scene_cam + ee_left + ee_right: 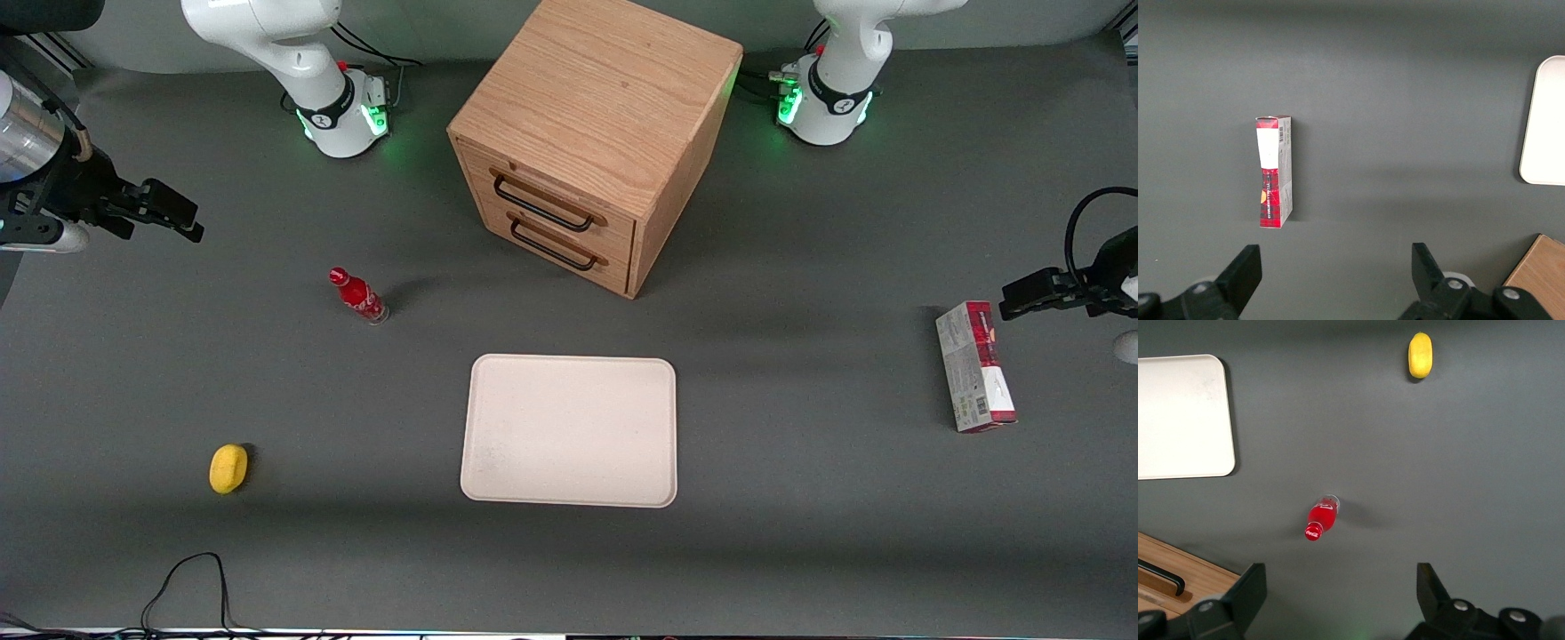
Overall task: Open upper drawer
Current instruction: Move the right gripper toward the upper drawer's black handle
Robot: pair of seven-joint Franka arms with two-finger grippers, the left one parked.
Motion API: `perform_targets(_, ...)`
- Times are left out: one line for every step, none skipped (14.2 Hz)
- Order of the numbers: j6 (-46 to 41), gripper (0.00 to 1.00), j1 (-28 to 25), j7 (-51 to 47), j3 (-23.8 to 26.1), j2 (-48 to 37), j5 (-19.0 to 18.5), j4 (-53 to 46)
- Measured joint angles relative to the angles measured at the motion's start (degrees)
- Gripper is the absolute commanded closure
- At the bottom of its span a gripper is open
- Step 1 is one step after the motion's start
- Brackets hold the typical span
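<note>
The gripper [169, 213] hangs high over the working arm's end of the bench [800, 533], well apart from the cabinet [596, 98], and the jaws stand wide open with nothing between them — the wrist view looks straight down through the gap [1338, 600] at bare bench. Nothing is gripped, so I'd call this the very start: no approach made yet.

The upper drawer [551, 191] sits shut, flush in the cabinet face, its thin black handle [542, 204] stretched across the front just above the matching lower drawer [560, 244]. The cabinet stands turned at an angle, its drawer fronts facing partly toward the working arm, which looks handy for a pull from that side.

A red bottle [358, 296] stands upright between the gripper and the cabinet, nearer the front camera than the handles. A yellow fruit [228, 468] lies nearer still, and a pale tray [569, 431] rests in front of the cabinet, apart from it. A red box [974, 366] lies toward the parked arm's end.

Likely next: come down to handle height, skirt the bottle, close on the upper wire, not the lower. The two handles sit close together, so picking the wrong one is the risk.
</note>
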State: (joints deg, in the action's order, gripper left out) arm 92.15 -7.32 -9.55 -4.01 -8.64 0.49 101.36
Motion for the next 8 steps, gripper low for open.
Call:
perform_targets(0.01,0.00,0.00,0.00,0.00,0.03,0.00,0.00)
perform_targets(0.04,0.00,0.00,0.00,0.00,0.06,0.00,0.00)
perform_targets(0.06,0.00,0.00,0.00,0.00,0.13,0.00,0.00)
perform_targets(0.16,0.00,-0.01,0.00,0.00,0.30,0.00,-0.01)
perform_targets(0.41,0.00,-0.04,0.00,0.09,0.58,0.01,-0.10)
perform_targets(0.81,0.00,-0.10,0.00,0.62,0.89,0.11,-0.24)
perform_targets(1.24,0.00,-0.11,-0.27,2.21,1.23,0.30,-0.54)
perform_targets(1.30,0.00,-0.16,-2.10,4.68,1.69,0.41,-1.22)
